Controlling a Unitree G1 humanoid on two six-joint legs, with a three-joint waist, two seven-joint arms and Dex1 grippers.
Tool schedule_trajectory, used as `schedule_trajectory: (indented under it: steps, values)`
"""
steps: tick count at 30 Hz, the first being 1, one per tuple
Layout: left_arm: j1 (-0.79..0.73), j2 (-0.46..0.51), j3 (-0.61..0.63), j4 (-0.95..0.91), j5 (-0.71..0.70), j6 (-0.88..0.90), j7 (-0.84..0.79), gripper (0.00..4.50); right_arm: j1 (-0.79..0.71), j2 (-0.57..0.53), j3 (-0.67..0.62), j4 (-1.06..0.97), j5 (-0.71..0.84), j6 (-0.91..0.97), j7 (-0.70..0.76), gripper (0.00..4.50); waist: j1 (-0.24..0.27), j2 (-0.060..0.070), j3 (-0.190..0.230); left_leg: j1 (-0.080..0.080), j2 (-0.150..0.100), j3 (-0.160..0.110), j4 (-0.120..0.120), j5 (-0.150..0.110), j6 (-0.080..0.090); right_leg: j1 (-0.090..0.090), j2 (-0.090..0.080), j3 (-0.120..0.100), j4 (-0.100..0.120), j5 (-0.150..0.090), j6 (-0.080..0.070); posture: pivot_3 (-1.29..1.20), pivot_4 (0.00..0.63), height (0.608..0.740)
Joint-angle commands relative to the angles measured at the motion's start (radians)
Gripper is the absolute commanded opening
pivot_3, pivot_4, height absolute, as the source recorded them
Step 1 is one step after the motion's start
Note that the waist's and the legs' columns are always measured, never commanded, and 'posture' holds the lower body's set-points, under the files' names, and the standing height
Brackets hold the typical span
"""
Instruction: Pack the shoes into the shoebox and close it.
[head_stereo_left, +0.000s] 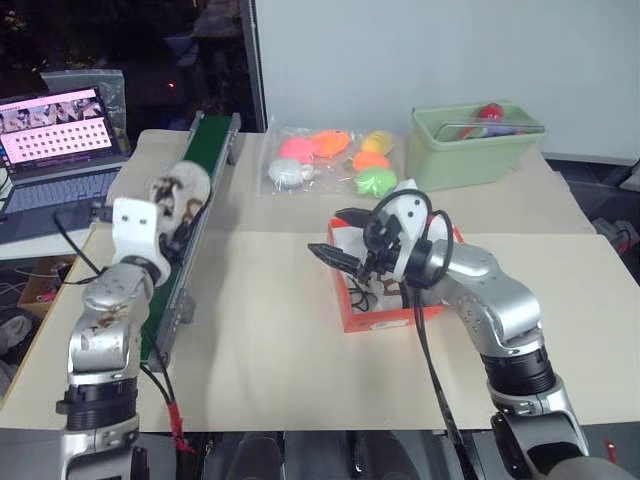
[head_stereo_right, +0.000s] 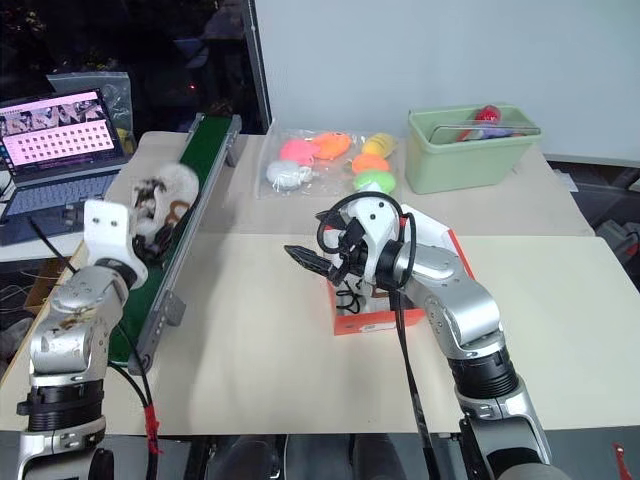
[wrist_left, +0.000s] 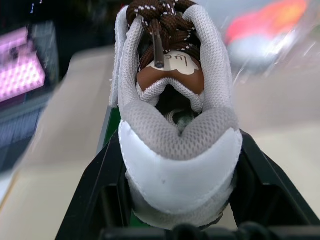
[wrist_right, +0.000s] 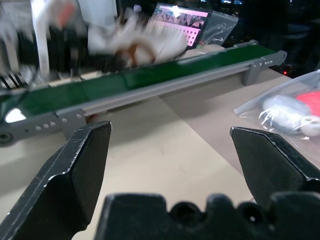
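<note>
Nearest the camera, the right gripper (head_stereo_left: 345, 262) hangs above the left side of the shoebox (head_stereo_left: 390, 318), its two black fingers (wrist_right: 82, 165) spread wide with nothing between them. Its arm and looping black cables cover most of the shoebox, so what lies inside cannot be fully told; only parts of the red-orange walls and the white inside, some dark laces and a bit of brown show.

Well to the left of the shoebox, the left gripper (wrist_left: 175, 210) is clamped on a whitish shoe (wrist_left: 172, 115), pinching it at the heel from both sides. That shoe has brown laces and a brown tongue, and it is held over a long green conveyor belt (head_stereo_left: 195, 200) that runs from near to far along the left side of the table (head_stereo_left: 260, 330). The belt lies beneath this shoe, with a bare stretch of tan table between it and the shoebox.

Farther off than the shoebox, a clear bag of bright soft toys (head_stereo_left: 330, 160) lies flat on the table, pink, orange, yellow and green. To the right of the bag and behind the shoebox stands a pale green plastic bin (head_stereo_left: 475, 150) with red things showing over its rim. Far to the left of the shoebox, past the belt, an open laptop (head_stereo_left: 55, 140) glows pink.
</note>
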Motion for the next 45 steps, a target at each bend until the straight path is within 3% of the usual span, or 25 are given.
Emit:
schedule_trajectory:
  steps: [1, 4, 7, 10, 15, 19, 31, 45]
  values:
    - [-0.072, 0.055, -0.022, -0.099, -0.133, 0.169, -0.111, 2.41, -0.058, -0.06, 0.061, 0.014, -0.19, -0.236, 0.011, 4.5, -0.002, 0.0, 0.0, 0.0, 0.0, 0.0, 0.0, 0.0, 0.0, 0.0, 0.0, 0.0, 0.0, 0.0, 0.0, 0.0, 0.15, 0.729]
    - [-0.122, 0.097, -0.013, -0.106, -0.272, 0.333, -0.206, 2.41, -0.107, -0.135, 0.141, 0.105, -0.449, -0.506, -0.068, 4.5, -0.015, 0.0, 0.0, 0.0, 0.0, 0.001, 0.0, 0.0, 0.0, 0.0, 0.0, 0.0, 0.0, 0.0, 0.0, 0.0, 0.15, 0.729]
    - [-0.177, 0.161, -0.021, -0.061, -0.372, 0.451, -0.305, 2.41, -0.182, -0.262, 0.241, 0.235, -0.863, -0.861, -0.322, 4.5, -0.024, -0.001, 0.001, 0.0, 0.0, 0.001, 0.0, 0.0, 0.0, -0.002, 0.0, 0.001, 0.0, 0.0, 0.001, 0.0, 0.15, 0.729]
    - [-0.242, 0.196, -0.055, -0.005, -0.383, 0.475, -0.332, 2.41, -0.189, -0.317, 0.289, 0.326, -1.014, -1.048, -0.439, 4.5, -0.024, -0.001, 0.001, 0.0, 0.0, 0.001, -0.001, 0.0, -0.001, -0.003, 0.001, 0.001, 0.001, -0.001, 0.0, 0.0, 0.15, 0.729]
    - [-0.41, 0.159, -0.116, 0.077, -0.417, 0.494, -0.371, 2.41, -0.215, -0.266, 0.304, 0.44, -1.008, -1.167, -0.433, 4.5, -0.023, -0.005, 0.003, 0.0, -0.001, 0.001, -0.001, 0.001, -0.001, -0.002, 0.0, 0.002, 0.0, -0.001, 0.0, 0.0, 0.15, 0.729]
    - [-0.44, 0.145, -0.151, 0.091, -0.423, 0.493, -0.385, 2.41, -0.239, -0.213, 0.271, 0.481, -1.001, -1.159, -0.428, 4.5, -0.027, -0.005, 0.003, 0.0, -0.001, 0.001, -0.001, 0.001, -0.001, -0.001, 0.0, 0.002, 0.0, -0.001, 0.0, 0.0, 0.15, 0.729]
    - [-0.403, 0.178, -0.194, 0.104, -0.405, 0.44, -0.417, 2.41, -0.251, -0.203, 0.161, 0.474, -1.094, -1.061, -0.568, 4.5, -0.023, -0.005, 0.003, 0.0, -0.001, 0.001, -0.001, 0.001, -0.001, -0.002, 0.0, 0.002, 0.002, -0.001, 0.0, 0.0, 0.15, 0.729]
    - [-0.381, 0.185, -0.2, 0.119, -0.394, 0.422, -0.41, 2.41, -0.226, -0.202, 0.138, 0.432, -1.108, -1.058, -0.592, 4.5, -0.024, -0.006, 0.004, 0.0, -0.001, 0.001, -0.001, 0.001, -0.001, -0.002, 0.0, 0.002, 0.002, -0.001, 0.0, 0.0, 0.15, 0.729]
